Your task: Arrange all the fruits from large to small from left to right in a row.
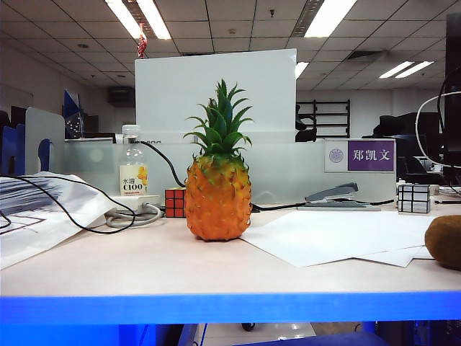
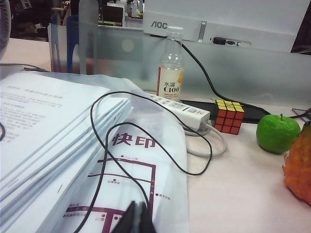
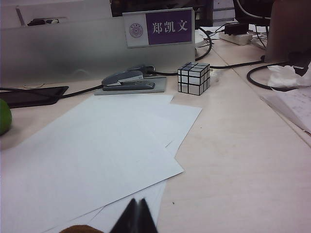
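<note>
Office ceiling lights hang over a pale worktop (image 1: 144, 267) with a blue front edge. Nearest, the left pincer (image 2: 137, 219) sits low over a bagged stack of printed paper (image 2: 58, 145), its tips pressed together on nothing; the right pincer (image 3: 135, 216) sits just as low over loose white sheets (image 3: 97, 145), tips likewise shut and empty. A brown kiwi (image 1: 445, 241) lies at the near right edge of the exterior view, just beside the right pincer. Farther in stands the pineapple (image 1: 217, 198), upright at the middle of the worktop. A green apple (image 2: 277, 133) rests behind it, near a coloured cube (image 2: 228, 116). Beyond them a clear drink bottle (image 2: 170, 73) holds pale liquid, beside a white power strip (image 2: 182, 110). On the right, a stapler (image 3: 129, 80) and a silver cube (image 3: 193, 77) sit before the frosted partition (image 1: 288, 173)
</note>
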`<move>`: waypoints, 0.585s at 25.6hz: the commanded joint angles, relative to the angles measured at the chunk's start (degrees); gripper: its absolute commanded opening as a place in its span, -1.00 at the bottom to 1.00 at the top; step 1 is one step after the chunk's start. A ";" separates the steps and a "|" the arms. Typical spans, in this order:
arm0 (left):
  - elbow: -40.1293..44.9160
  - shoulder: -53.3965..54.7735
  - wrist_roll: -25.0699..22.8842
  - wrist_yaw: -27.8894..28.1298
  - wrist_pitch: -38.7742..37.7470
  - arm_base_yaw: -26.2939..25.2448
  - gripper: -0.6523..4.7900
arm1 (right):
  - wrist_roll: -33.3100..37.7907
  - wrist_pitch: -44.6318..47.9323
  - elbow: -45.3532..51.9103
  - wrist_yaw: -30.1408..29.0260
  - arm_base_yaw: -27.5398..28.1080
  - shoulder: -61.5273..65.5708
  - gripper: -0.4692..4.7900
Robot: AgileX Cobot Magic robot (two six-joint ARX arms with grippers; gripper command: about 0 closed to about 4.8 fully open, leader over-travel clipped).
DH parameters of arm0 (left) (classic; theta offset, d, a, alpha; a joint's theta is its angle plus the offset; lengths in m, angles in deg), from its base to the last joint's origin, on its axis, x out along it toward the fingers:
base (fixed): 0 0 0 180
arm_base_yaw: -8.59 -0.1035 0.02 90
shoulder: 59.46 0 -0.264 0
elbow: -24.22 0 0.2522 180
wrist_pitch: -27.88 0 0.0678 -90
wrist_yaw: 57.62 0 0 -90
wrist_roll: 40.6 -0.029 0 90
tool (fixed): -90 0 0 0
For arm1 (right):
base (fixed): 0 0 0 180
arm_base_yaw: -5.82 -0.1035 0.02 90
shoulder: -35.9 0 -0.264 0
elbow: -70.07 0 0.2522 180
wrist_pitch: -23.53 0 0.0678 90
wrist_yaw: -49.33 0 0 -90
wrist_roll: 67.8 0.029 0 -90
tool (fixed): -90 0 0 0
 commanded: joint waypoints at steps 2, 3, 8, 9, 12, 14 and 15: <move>-0.04 -0.09 0.00 0.17 0.74 0.00 -0.78 | 0.20 0.98 0.42 0.02 -0.04 -0.11 -0.84; -0.04 -0.09 0.02 0.17 0.81 0.00 -0.78 | 0.20 0.98 0.42 0.04 -0.04 -0.11 -0.84; -0.07 -0.09 0.68 -0.37 1.29 0.00 -0.78 | 0.35 1.79 0.42 -0.52 -0.09 -0.11 -0.84; -0.15 -0.09 4.28 -2.60 1.31 0.00 -0.78 | 5.07 2.82 0.42 -3.76 -0.07 -0.11 -0.84; -0.07 -0.09 15.50 -13.55 3.26 0.02 -0.78 | 25.94 9.68 0.42 -13.77 -0.09 -0.11 -0.84; -0.07 -0.07 18.88 -28.30 6.93 0.02 -0.78 | 35.60 13.16 0.39 -14.56 -0.07 -0.11 -0.84; -0.09 -0.09 20.61 -36.11 8.61 0.04 -0.78 | 38.42 15.54 0.39 -14.49 -0.07 -0.11 -0.84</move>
